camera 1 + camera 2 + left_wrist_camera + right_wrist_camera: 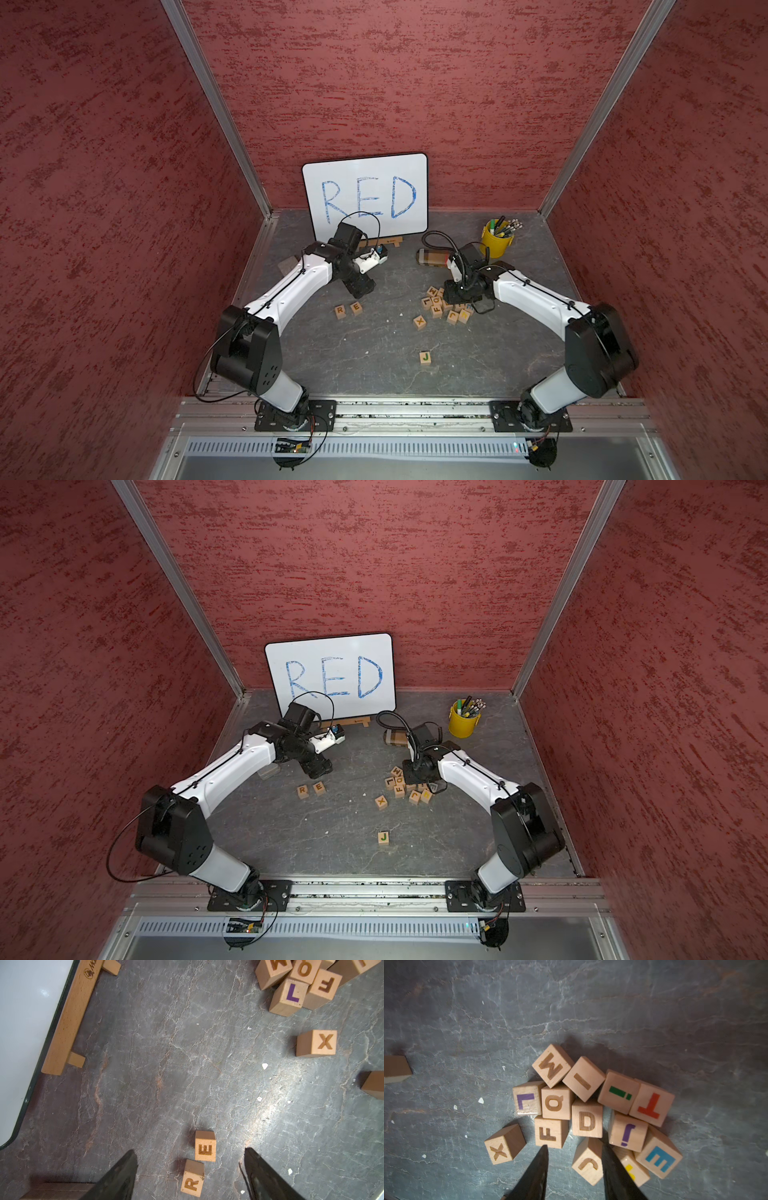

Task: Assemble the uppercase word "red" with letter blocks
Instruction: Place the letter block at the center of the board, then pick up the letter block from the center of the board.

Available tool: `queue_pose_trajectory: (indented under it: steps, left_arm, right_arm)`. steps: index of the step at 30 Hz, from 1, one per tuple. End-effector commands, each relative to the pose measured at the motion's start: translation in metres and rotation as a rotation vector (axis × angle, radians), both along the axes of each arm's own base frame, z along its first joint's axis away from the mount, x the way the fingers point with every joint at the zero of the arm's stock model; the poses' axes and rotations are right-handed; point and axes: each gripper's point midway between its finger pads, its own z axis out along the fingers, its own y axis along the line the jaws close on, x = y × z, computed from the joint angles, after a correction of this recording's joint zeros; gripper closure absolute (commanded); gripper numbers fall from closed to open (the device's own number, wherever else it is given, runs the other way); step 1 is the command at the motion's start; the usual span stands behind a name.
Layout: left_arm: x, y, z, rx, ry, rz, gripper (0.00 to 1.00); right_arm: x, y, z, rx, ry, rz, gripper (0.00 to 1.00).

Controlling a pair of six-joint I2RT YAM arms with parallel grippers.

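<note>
The R block (340, 311) and the E block (356, 308) lie side by side on the grey floor, left of centre, a small gap between them. My left gripper (190, 1152) hangs high over the table behind them, open, with neither block (192, 1178) (205, 1148) between its fingers. The D block (587, 1121) sits inside the pile of cubes, with Q, F and a purple-marked cube against it. My right gripper (574, 1145) hovers over the pile's near side, open, its tips just short of D. In both top views the right gripper (455, 297) hides D.
A whiteboard (365, 195) reading RED leans on the back wall in a wooden stand (70, 1020). A yellow pen cup (496, 241) stands back right and a brown roll (432, 257) lies nearby. Loose cubes X (420, 321) and green J (424, 357) sit apart. Red walls enclose three sides.
</note>
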Motion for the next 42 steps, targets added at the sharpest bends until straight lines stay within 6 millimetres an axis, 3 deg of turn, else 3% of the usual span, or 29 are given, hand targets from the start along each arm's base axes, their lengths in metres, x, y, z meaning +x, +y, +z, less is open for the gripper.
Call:
queue_pose_trajectory:
  steps: [1,7,26,42]
  left_arm:
    - [-0.008,-0.002,0.006,-0.029,0.012,0.011,0.18]
    - [-0.011,0.001,0.002,-0.03,0.01,0.021,0.17]
    - [-0.018,0.01,-0.003,-0.029,0.017,0.046,0.17]
    - [-0.02,0.01,-0.001,-0.04,0.017,0.053,0.17]
  right_arm:
    - [-0.006,-0.003,-0.012,-0.049,0.035,0.007,0.55]
    - [-0.011,-0.009,-0.026,-0.119,0.053,0.007,0.56]
    - [0.004,-0.01,-0.044,-0.192,0.062,0.034,0.56]
    - [0.016,-0.005,-0.048,-0.21,0.054,0.057,0.62]
